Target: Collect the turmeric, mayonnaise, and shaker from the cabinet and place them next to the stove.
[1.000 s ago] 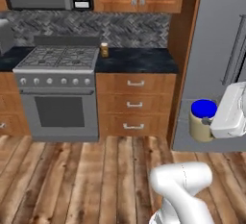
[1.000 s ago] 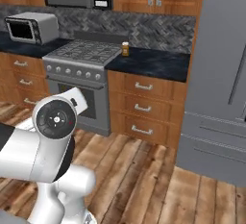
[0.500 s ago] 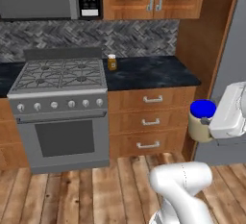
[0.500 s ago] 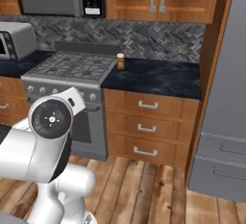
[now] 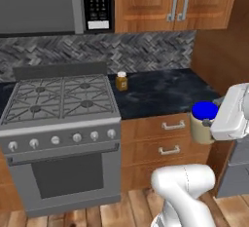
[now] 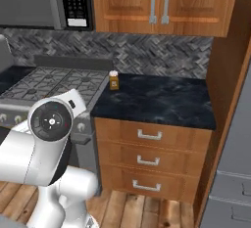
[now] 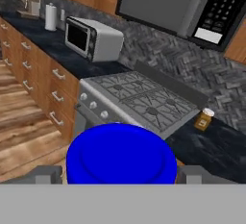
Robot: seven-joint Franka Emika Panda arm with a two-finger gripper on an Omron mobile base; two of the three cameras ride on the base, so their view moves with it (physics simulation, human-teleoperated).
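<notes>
Gripper point(image 7: 120, 175) around mayonnaise point(image 7: 120, 153)

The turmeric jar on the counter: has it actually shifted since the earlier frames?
No. The turmeric sits by the back right corner of the stove, at the backsplash, as before. The base drove closer, so the whole picture shifted.

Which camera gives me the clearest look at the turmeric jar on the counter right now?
The right base view: the turmeric stands unobstructed beside the stove. The left base view shows it similarly, about the same size; the hand view shows it tilted.
</notes>
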